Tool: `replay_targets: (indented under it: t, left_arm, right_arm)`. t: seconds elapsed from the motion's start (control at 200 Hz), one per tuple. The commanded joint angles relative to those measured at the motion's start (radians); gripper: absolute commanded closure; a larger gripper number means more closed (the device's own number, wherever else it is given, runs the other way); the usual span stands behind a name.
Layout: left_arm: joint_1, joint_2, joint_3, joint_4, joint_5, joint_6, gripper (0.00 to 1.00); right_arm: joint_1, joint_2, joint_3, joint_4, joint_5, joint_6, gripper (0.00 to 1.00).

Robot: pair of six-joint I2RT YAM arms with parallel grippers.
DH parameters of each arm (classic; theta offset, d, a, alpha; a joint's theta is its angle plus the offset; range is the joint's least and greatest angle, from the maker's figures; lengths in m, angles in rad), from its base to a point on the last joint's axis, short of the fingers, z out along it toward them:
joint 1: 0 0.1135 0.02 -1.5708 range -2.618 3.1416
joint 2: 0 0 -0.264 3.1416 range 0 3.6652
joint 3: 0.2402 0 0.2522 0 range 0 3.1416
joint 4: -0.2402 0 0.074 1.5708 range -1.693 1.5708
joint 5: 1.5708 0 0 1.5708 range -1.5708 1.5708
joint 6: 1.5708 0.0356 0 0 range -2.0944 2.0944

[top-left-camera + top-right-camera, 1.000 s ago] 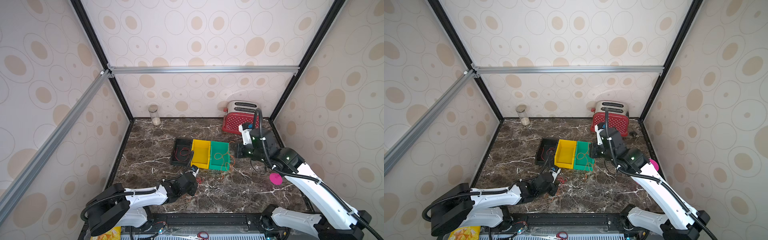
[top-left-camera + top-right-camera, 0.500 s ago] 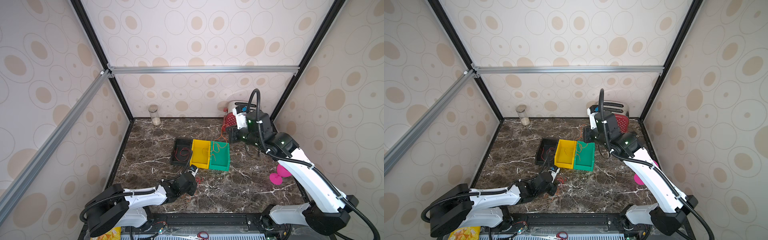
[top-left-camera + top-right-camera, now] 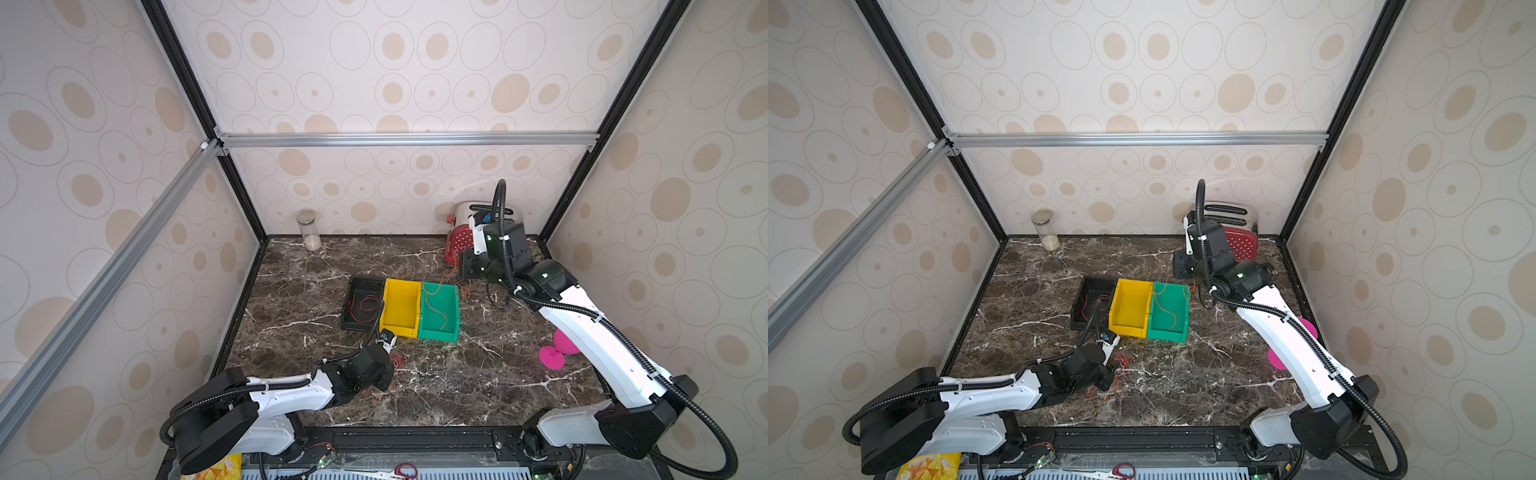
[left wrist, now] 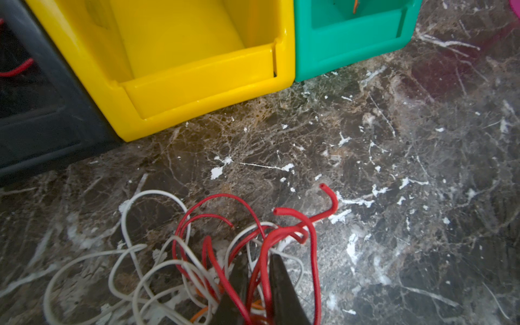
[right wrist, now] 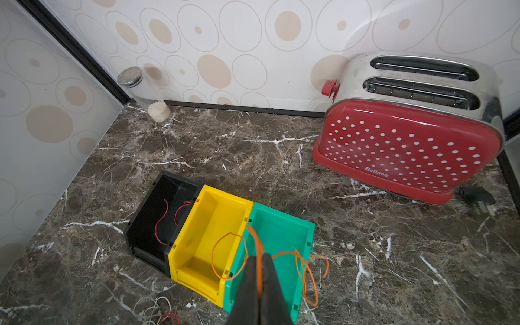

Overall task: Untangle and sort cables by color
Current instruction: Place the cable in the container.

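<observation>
Red, white and orange cables [image 4: 281, 233] lie tangled on the marble in front of the bins. My left gripper [image 4: 259, 260] sits low in this tangle [image 3: 399, 362], part open, with red strands running between its fingers. My right gripper [image 5: 260, 256] hangs above the back right corner of the green bin [image 5: 284, 218], shut on an orange cable [image 5: 254, 239]. That cable's loops trail into the green bin and over its right side. In both top views the right gripper [image 3: 462, 268] is near the toaster. A red cable [image 5: 161, 225] lies in the black bin [image 5: 168, 180]. The yellow bin [image 5: 222, 194] holds nothing.
A red polka-dot toaster [image 5: 408, 146] with its plug [image 5: 475, 197] stands at the back right. A glass jar [image 3: 308, 228] is at the back left wall. A pink object [image 3: 555, 357] sits on the right, partly behind my right arm. Scissors [image 3: 405, 471] lie off the front edge.
My right gripper has moved back toward the toaster, drawing the orange cable with it. The left arm has not moved.
</observation>
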Motion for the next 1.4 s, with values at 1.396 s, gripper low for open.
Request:
replay_targets:
  t: [1.396]
  left_arm:
    - [0.009,0.020,-0.017,0.021,0.014,-0.028,0.84]
  right_arm:
    - [-0.103,0.044,-0.446,0.259,-0.076,0.218,1.00]
